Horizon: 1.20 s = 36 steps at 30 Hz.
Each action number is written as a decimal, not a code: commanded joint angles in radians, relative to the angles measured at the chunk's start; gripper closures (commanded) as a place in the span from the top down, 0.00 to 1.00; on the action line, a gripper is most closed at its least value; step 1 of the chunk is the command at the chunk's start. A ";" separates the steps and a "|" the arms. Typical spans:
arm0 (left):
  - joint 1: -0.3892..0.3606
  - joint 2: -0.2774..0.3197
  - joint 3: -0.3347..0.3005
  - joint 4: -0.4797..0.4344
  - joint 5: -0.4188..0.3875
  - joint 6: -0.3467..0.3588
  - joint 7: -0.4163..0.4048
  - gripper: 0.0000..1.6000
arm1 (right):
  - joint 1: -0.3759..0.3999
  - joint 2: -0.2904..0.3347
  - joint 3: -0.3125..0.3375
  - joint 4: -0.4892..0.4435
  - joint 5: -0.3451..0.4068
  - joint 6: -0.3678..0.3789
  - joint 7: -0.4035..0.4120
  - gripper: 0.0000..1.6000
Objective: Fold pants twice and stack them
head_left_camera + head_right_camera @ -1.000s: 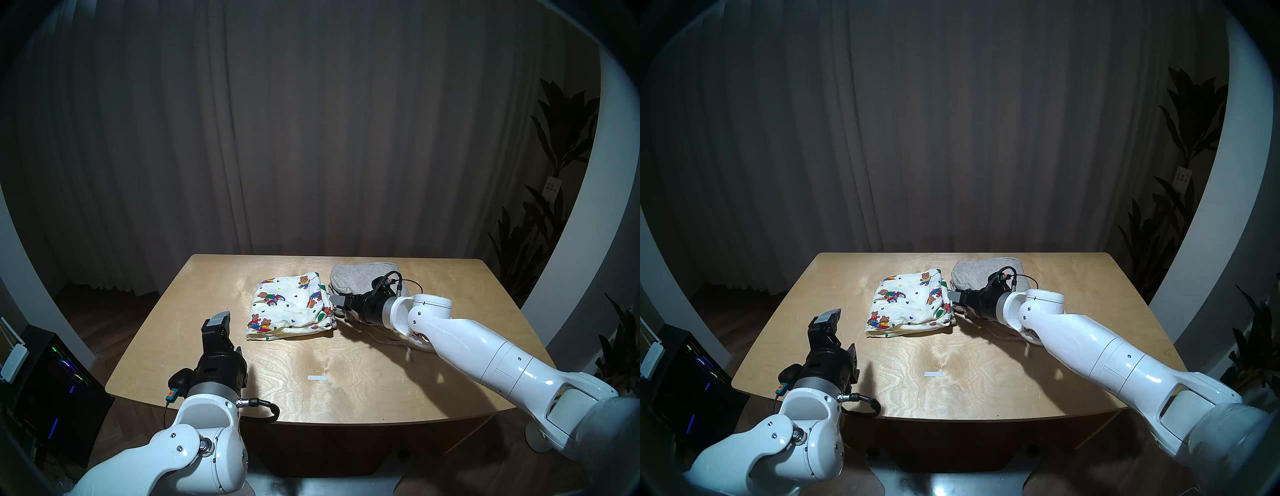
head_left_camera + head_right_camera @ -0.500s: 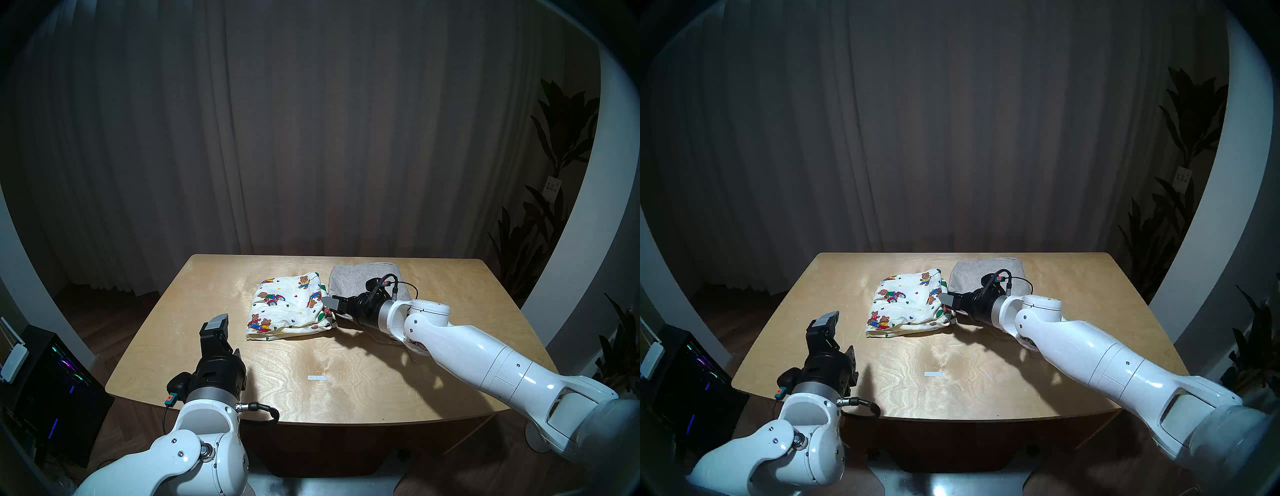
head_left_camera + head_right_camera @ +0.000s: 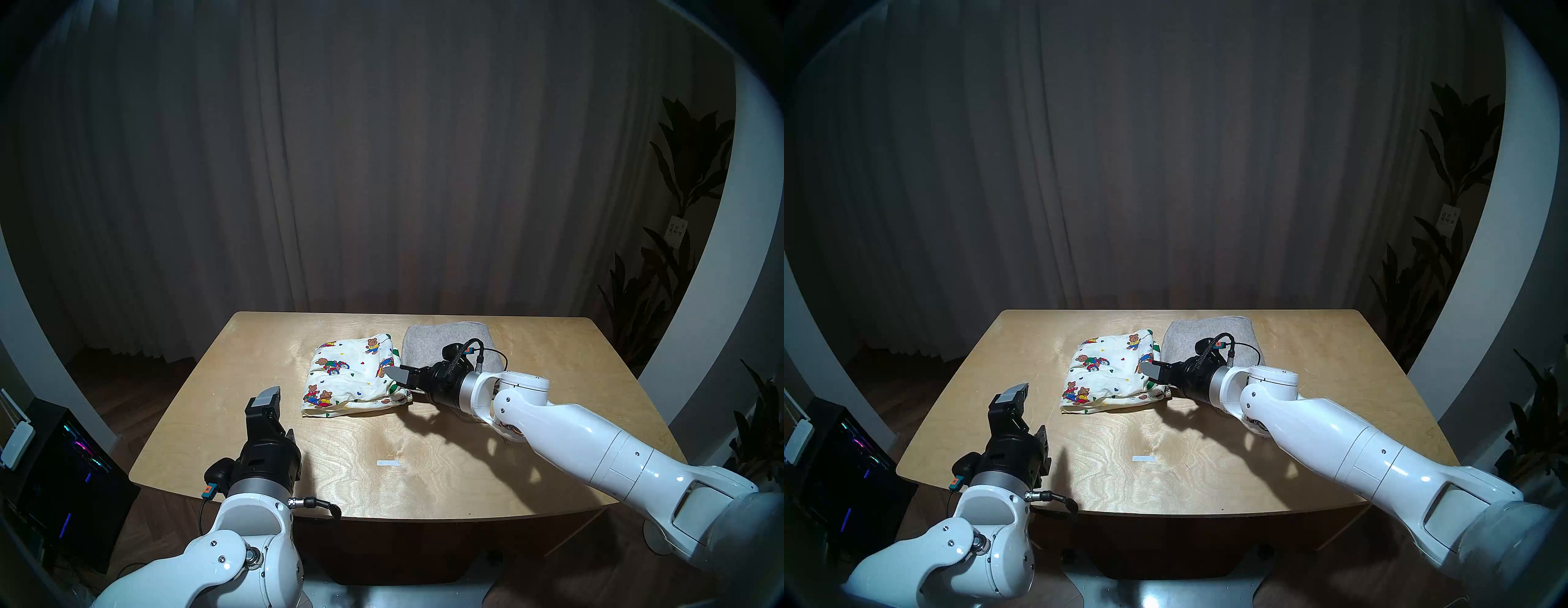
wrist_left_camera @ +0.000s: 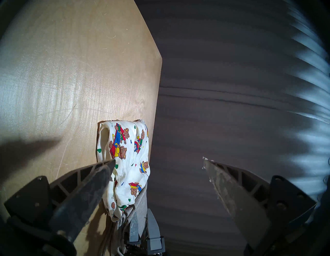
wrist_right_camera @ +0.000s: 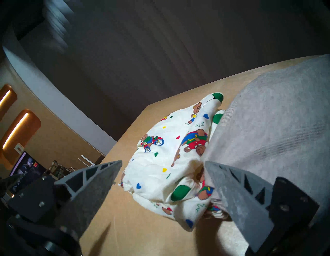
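On the far half of the wooden surface (image 3: 254, 424) lie the teddy-bear shorts (image 3: 352, 378), folded, with the grey shorts (image 3: 428, 344) just beside them on the right, edges touching. Since a second ago the right gripper (image 3: 396, 375) has lifted off the grey cloth, which now lies flatter, and swung left over the printed pair's right edge; its fingers (image 5: 237, 194) stand wide and hold nothing. The left gripper (image 3: 271, 405) hovers where it was, fingers (image 4: 92, 186) wide apart, empty.
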 commanded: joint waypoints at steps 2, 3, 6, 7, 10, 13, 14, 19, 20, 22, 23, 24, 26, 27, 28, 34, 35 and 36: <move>-0.053 0.029 -0.017 0.034 0.000 0.049 0.015 1.00 | -0.094 0.054 0.072 -0.132 0.139 -0.025 0.013 1.00; -0.058 0.027 -0.019 0.039 -0.004 0.054 0.016 1.00 | -0.108 0.063 0.081 -0.157 0.157 -0.030 0.008 1.00; -0.071 0.036 -0.022 0.055 0.000 0.069 0.021 1.00 | -0.145 0.058 0.113 -0.188 0.237 -0.044 0.001 1.00; -0.074 0.034 -0.023 0.058 -0.001 0.072 0.022 1.00 | -0.156 0.056 0.120 -0.198 0.261 -0.048 -0.004 1.00; -0.083 0.042 -0.025 0.069 0.003 0.083 0.028 1.00 | -0.193 0.048 0.149 -0.236 0.341 -0.066 -0.033 1.00; -0.095 0.048 -0.029 0.082 0.000 0.098 0.035 1.00 | -0.222 0.042 0.175 -0.269 0.413 -0.089 -0.067 1.00; -0.098 0.049 -0.031 0.085 -0.001 0.102 0.037 1.00 | -0.233 0.045 0.182 -0.289 0.434 -0.096 -0.087 1.00; -0.113 0.058 -0.037 0.100 -0.005 0.123 0.052 1.00 | -0.279 0.038 0.213 -0.351 0.541 -0.143 -0.169 1.00; -0.117 0.060 -0.038 0.103 -0.006 0.128 0.055 1.00 | -0.290 0.038 0.220 -0.366 0.561 -0.158 -0.189 1.00; -0.121 0.060 -0.040 0.105 -0.009 0.134 0.060 1.00 | -0.306 0.036 0.229 -0.385 0.593 -0.184 -0.226 1.00; -0.124 0.062 -0.041 0.107 -0.009 0.139 0.062 1.00 | -0.313 0.037 0.234 -0.397 0.608 -0.196 -0.243 1.00; -0.127 0.063 -0.042 0.108 -0.010 0.143 0.066 1.00 | -0.322 0.035 0.241 -0.409 0.628 -0.213 -0.266 1.00; -0.134 0.067 -0.042 0.109 -0.011 0.154 0.072 1.00 | -0.336 0.037 0.256 -0.430 0.656 -0.247 -0.302 1.00; -0.138 0.069 -0.042 0.109 -0.012 0.161 0.076 1.00 | -0.345 0.038 0.265 -0.442 0.673 -0.267 -0.325 1.00; -0.142 0.069 -0.040 0.108 -0.012 0.168 0.079 1.00 | -0.351 0.038 0.273 -0.445 0.689 -0.281 -0.340 1.00; -0.181 0.068 -0.017 0.117 -0.020 0.230 0.105 1.00 | -0.397 0.054 0.338 -0.502 0.778 -0.391 -0.460 1.00; -0.189 0.065 -0.013 0.120 -0.023 0.242 0.110 1.00 | -0.405 0.056 0.350 -0.513 0.793 -0.406 -0.482 1.00; -0.197 0.064 -0.008 0.123 -0.024 0.255 0.116 1.00 | -0.412 0.057 0.362 -0.521 0.807 -0.423 -0.502 1.00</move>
